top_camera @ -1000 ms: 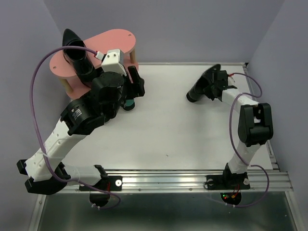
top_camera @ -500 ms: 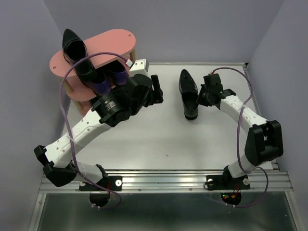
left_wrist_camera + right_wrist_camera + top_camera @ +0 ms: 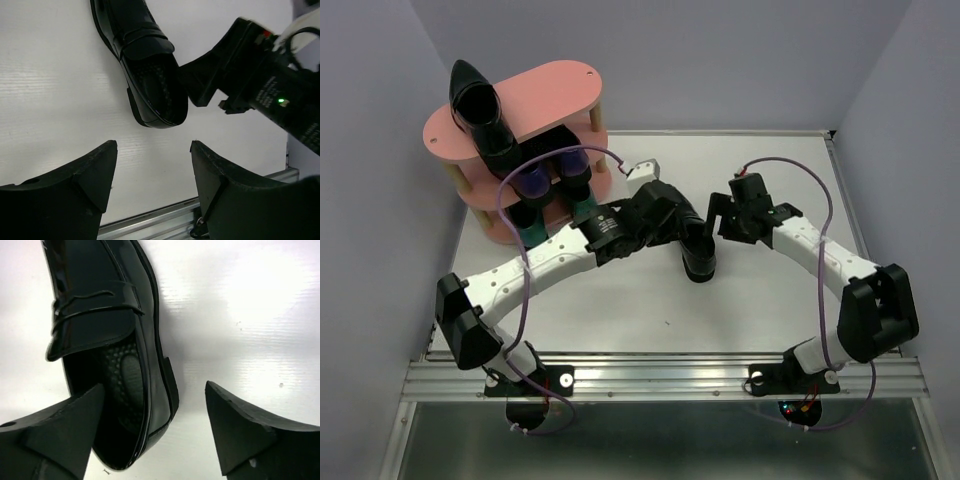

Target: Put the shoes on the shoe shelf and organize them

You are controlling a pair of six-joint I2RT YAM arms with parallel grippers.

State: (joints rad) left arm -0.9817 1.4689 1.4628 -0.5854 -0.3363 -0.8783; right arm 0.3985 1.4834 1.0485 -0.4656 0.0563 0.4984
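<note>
Shelf (image 3: 555, 85): three pink boards on dowel posts. It stands at the far left of the surface (image 3: 650, 320), well apart from the right gripper.
Stored shoes: one black shoe (image 3: 480, 110) lies on the left end of the top board. A dark pair (image 3: 550, 175) sits on the middle board, heels outward.
Loafer (image 3: 142, 55): the only shoe off the shelf. It rests sole-down at mid-surface, between the two arms.
Left gripper (image 3: 152, 147): hangs over bare surface just beside the loafer's heel. The jaws are wide apart and hold nothing.
Right gripper (image 3: 152, 390): sits at the heel. The jaws are spread wide, one over the shoe's opening and one outside it, so they straddle the side wall. Nothing is gripped.
Reason for pose: the thin heel wall likely suits a two-finger pinch. The shoe's full width probably does not.
Step (judged): pick-up of the last loafer. Which arm will take it cannot be told.
Risk (judged): both arms crowd the same heel, so they could touch each other.
Likely place (judged): the bare part of the top board, beside the black shoe.
</note>
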